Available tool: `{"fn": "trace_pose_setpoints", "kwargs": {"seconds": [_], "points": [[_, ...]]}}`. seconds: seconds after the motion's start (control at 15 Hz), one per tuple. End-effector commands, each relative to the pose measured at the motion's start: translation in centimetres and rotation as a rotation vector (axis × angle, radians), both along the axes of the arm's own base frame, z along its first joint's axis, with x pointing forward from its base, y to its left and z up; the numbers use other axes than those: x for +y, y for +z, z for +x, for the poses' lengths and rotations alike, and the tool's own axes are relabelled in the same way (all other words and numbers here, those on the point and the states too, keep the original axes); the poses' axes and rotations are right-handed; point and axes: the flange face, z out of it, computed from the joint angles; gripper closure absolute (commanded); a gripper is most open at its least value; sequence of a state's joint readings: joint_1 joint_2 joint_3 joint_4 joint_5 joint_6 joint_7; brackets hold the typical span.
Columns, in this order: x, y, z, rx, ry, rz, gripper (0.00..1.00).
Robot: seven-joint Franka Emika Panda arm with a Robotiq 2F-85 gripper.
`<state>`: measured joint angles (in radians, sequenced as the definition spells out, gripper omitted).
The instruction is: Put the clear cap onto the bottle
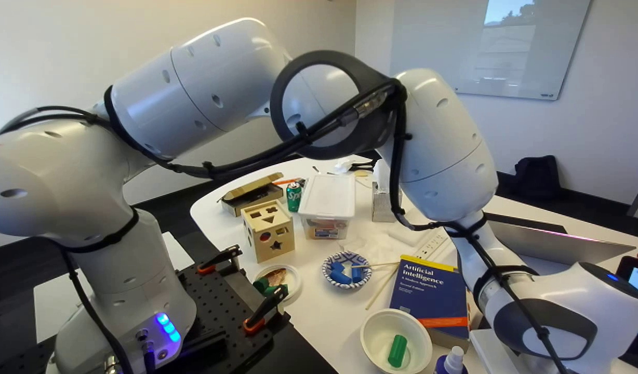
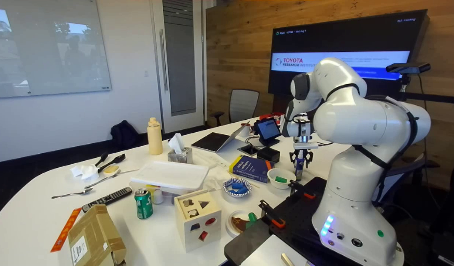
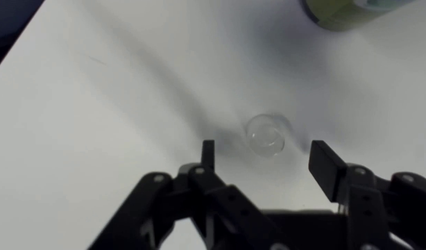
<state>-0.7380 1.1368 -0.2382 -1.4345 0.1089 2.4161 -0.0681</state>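
The clear cap [image 3: 265, 136] is a small round see-through piece on the white table in the wrist view. My gripper [image 3: 261, 147] is open, its two black fingers on either side of the cap's position in that view, with nothing between them touching it. The bottle, a blue one with a white spray nozzle, stands upright in both exterior views [image 1: 452, 361] [image 2: 299, 165]. In an exterior view my gripper [image 2: 301, 158] shows behind the bottle. A green labelled container [image 3: 344, 14] at the wrist view's top right is cut off; I cannot tell if it is the bottle. The cap does not show in the exterior views.
A white bowl [image 1: 368, 332] with a green block stands beside the bottle. A thick blue book [image 1: 428, 291] lies behind the bowl. Black clamps [image 2: 302, 189] hold the robot's mounting plate at the table edge. The table's edge shows in the wrist view's top left.
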Motion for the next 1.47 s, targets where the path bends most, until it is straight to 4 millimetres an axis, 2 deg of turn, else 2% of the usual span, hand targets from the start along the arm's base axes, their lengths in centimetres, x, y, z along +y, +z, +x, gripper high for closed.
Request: {"fn": "trace_pose_setpoints", "kwargs": {"seconds": [0.0, 0.33, 0.47, 0.67, 0.8, 1.2, 1.4], "points": [[-0.8, 0.3, 0.4, -0.004, -0.032, 0.026, 0.59], [-0.7, 0.5, -0.7, 0.031, -0.052, 0.084, 0.97], [-0.8, 0.5, -1.2, 0.046, -0.070, 0.102, 0.94], [-0.9, 0.7, -1.7, 0.058, -0.085, 0.126, 0.94], [-0.7, 2.0, -1.5, 0.057, -0.088, 0.123, 0.94], [0.7, 8.5, 1.1, 0.040, -0.060, 0.090, 0.94], [1.9, 11.6, 1.1, 0.079, -0.073, 0.131, 0.94]]}}
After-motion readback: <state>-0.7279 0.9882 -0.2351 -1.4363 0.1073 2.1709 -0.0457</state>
